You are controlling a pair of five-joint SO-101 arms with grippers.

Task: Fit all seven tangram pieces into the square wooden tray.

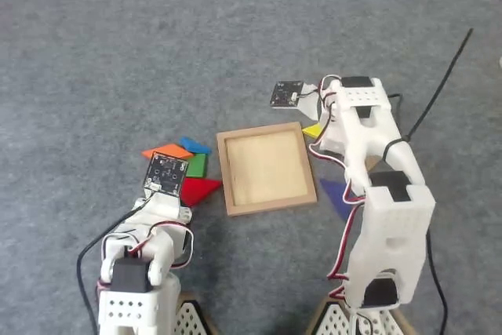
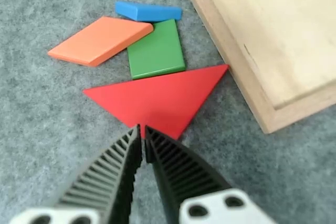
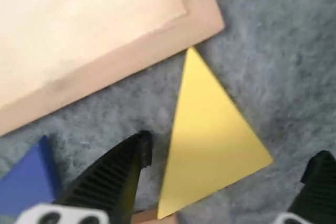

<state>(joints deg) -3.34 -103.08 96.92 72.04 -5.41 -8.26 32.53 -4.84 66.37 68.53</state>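
Right gripper (image 3: 231,150) gapes astride the yellow triangle (image 3: 210,140); left gripper (image 2: 142,129), pinched closed, sits at the red triangle (image 2: 157,100). Wooden tray (image 1: 259,131) unfilled — every piece remains.

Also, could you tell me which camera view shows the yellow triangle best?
The right wrist view: the yellow triangle lies whole and close inside the open right gripper, beside the tray corner. The high view catches a sliver of it by the tray, mostly hidden under that arm.
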